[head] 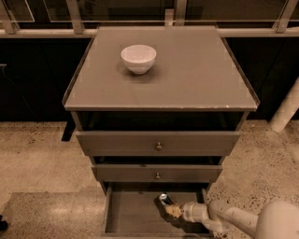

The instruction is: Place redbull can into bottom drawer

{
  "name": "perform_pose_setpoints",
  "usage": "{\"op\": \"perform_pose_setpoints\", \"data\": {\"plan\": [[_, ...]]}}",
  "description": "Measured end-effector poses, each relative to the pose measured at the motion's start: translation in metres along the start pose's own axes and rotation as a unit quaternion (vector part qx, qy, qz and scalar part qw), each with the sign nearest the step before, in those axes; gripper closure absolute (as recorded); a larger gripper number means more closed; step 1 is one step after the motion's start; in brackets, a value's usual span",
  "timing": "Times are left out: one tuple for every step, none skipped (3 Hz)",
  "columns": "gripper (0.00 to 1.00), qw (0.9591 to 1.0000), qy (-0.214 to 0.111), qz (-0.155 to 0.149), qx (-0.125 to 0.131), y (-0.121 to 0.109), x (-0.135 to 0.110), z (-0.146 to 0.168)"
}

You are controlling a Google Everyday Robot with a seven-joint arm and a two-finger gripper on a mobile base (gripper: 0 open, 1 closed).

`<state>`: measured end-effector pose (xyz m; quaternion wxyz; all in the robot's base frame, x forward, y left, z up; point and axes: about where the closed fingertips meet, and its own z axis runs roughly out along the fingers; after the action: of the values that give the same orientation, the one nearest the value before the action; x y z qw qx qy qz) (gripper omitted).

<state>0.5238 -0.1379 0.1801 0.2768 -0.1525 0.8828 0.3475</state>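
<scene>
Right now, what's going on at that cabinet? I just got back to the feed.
The robot's arm reaches in from the right into the open bottom drawer. Its gripper sits low inside, right up against the redbull can, which is within the drawer near its back. Whether the can has been let go can't be told. A white bowl sits untouched on the cabinet top.

A grey-brown chest of drawers (187,79) stands on a speckled stone floor (32,154) — the light is dim and warm. Behind it runs a pale rail (42,33), with glass panes (121,9) above and a dark wall (28,84) below. A white post (286,112) stands at the right. The gripper (169,208) is low at the chest's front.
</scene>
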Motion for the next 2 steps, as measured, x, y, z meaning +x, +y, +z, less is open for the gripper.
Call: {"op": "perform_pose_setpoints", "data": {"plan": [[0.35,1.0000,0.000,0.000,0.000,0.0000,0.0000,0.0000],[0.12,1.0000,0.000,0.000,0.000,0.0000,0.0000,0.0001]]}}
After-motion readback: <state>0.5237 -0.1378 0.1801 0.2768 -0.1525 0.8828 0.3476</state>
